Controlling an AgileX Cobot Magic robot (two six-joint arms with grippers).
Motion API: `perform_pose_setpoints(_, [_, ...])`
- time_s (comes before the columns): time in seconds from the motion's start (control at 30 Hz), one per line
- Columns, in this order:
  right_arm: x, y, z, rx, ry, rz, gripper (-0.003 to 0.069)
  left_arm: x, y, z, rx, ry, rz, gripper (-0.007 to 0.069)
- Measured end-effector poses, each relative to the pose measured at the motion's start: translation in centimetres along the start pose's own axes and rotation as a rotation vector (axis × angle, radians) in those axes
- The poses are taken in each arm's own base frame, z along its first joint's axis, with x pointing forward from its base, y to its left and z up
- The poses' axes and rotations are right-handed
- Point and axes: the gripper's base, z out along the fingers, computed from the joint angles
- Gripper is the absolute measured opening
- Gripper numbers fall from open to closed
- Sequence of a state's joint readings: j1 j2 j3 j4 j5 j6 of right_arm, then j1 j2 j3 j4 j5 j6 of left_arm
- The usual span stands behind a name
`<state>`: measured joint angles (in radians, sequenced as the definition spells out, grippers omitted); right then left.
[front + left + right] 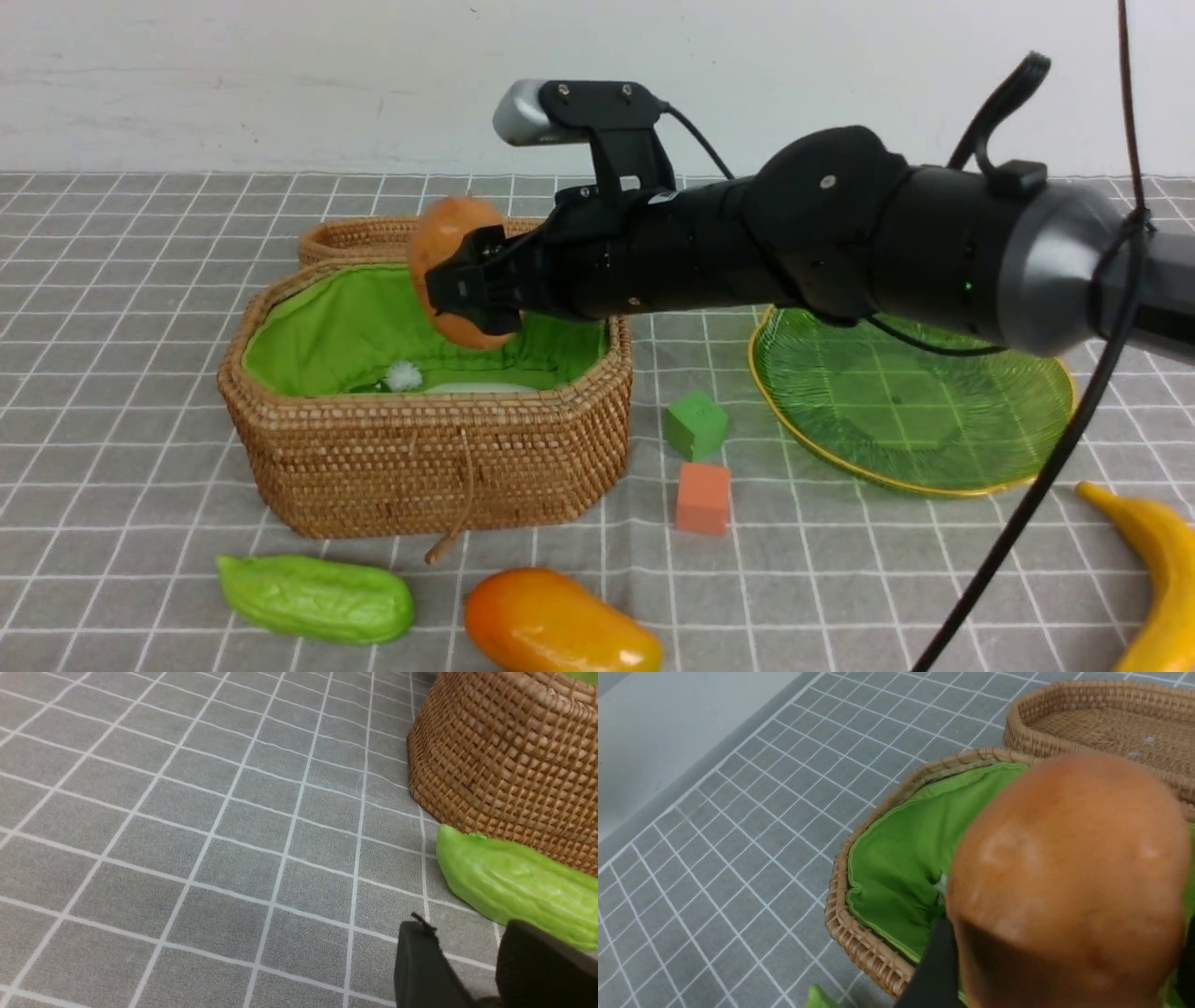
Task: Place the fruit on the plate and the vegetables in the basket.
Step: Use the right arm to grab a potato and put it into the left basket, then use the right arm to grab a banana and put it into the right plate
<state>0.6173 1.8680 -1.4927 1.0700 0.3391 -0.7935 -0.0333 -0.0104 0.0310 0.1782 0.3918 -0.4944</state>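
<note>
Front view: right gripper point(464, 285) is clamped on the lumpy orange-brown potato point(442, 229) over the brown wicker basket point(429, 467). Seems firm, kinda slick; grab mid-body.

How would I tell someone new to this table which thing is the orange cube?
Find the big wicker basket and the green glass plate; two small cubes sit in the gap between them. The orange cube is the one nearer the camera, just in front of the green cube.
</note>
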Motion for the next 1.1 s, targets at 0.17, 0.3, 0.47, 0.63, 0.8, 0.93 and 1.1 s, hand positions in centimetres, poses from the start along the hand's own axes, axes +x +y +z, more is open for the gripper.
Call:
perform_pose_setpoints(0.17, [-0.6, -0.4, -1.4, -0.062, 0.045, 0.009, 0.0603, 0.0, 0.0, 0.0, 0.0, 0.0, 0.0, 0.0238])
perform_pose_setpoints(0.3, [-1.7, -1.7, -4.1, -0.089, 0.081, 0.051, 0.056, 0.0, 0.0, 0.0, 0.0, 0.0, 0.0, 0.0238])
perform_pose_setpoints(0.47, [-2.9, -4.9, -10.0, 0.001, 0.197, 0.158, 0.0547, 0.0, 0.0, 0.0, 0.0, 0.0, 0.0, 0.0238])
perform_pose_setpoints(0.63, [-1.4, -8.9, -16.9, 0.386, 0.395, 0.313, 0.0547, 0.0, 0.0, 0.0, 0.0, 0.0, 0.0, 0.0238])
perform_pose_setpoints(0.8, [3.6, -12.3, -22.7, 0.813, 0.391, 0.636, 0.0547, 0.0, 0.0, 0.0, 0.0, 0.0, 0.0, 0.0238])
perform_pose_setpoints(0.93, [7.4, -13.6, -24.3, 0.909, 0.37, 0.762, 0.0547, 0.0, 0.0, 0.0, 0.0, 0.0, 0.0, 0.0238])
perform_pose_setpoints(1.1, [13.2, -16.4, -24.9, 0.962, 0.373, 0.948, 0.0547, 0.0, 0.0, 0.0, 0.0, 0.0, 0.0, 0.0238])
